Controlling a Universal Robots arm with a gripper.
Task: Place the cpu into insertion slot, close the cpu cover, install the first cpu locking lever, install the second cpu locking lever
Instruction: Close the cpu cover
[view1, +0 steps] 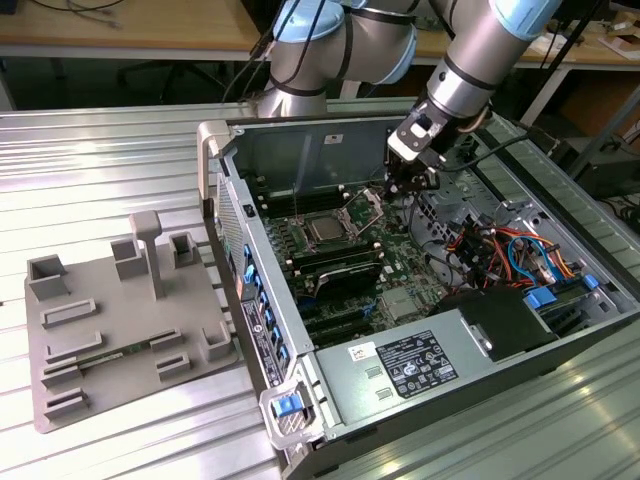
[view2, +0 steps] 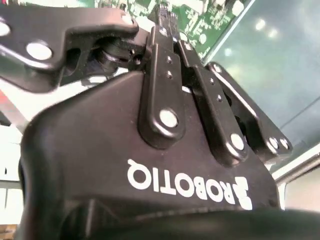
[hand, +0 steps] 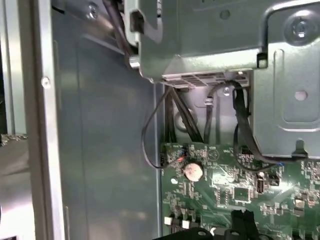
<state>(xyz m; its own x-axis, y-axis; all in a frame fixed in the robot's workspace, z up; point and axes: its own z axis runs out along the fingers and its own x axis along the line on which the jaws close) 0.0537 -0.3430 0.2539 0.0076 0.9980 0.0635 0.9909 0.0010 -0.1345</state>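
In the exterior view the cpu (view1: 325, 228), a dull silver square, lies flat in the insertion slot (view1: 322, 243) on the green board inside the open computer case. The cpu cover (view1: 364, 207), a thin metal frame, stands tilted up at the slot's side toward the exterior view's right. My gripper (view1: 396, 188) hangs just beyond the raised cover, close to its upper edge; whether it touches the cover I cannot tell. In the second wrist view the black fingers (view2: 167, 65) run together to the gripper's tip (view2: 162, 17) over the green board, so the gripper is shut.
Long black memory slots (view1: 340, 265) lie beside the socket. Orange and blue cables (view1: 500, 250) and a power supply (view1: 410, 365) crowd the case's right. A grey fixture tray (view1: 120, 320) sits on the table left. The first wrist view has the chassis wall (hand: 100, 125) and a coin battery (hand: 192, 171).
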